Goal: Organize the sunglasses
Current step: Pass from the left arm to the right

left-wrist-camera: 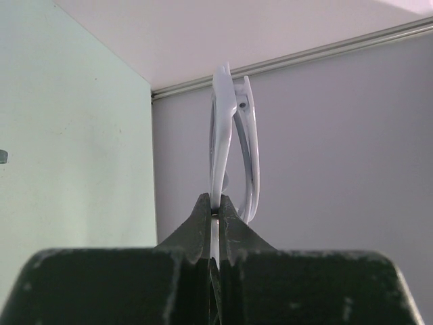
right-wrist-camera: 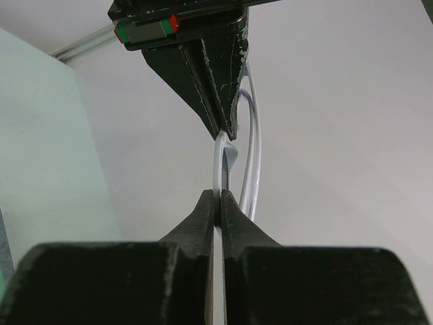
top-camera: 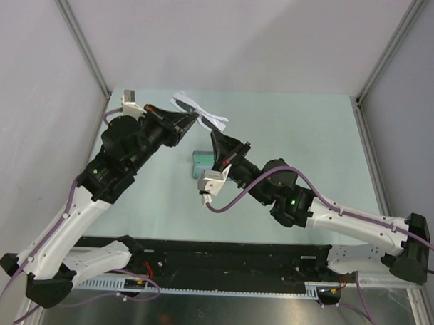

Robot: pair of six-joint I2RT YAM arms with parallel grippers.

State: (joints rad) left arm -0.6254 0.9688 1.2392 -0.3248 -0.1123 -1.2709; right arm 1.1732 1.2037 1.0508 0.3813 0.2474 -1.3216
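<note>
The sunglasses (top-camera: 215,120), white-framed, hang in the air over the back of the table, held between both arms. My left gripper (top-camera: 196,117) is shut on one part of the frame. In the left wrist view the sunglasses (left-wrist-camera: 219,128) rise edge-on out of its closed tips (left-wrist-camera: 216,211), arms folded beside the frame. My right gripper (top-camera: 215,136) is shut on the frame from the other side. In the right wrist view the sunglasses (right-wrist-camera: 218,162) run from its tips (right-wrist-camera: 218,198) up to the left gripper's fingers (right-wrist-camera: 210,68).
A teal-grey object (top-camera: 200,162) lies on the pale green table (top-camera: 310,137) right under the right wrist, partly hidden by it. Grey walls with metal rails close the table on the left, back and right.
</note>
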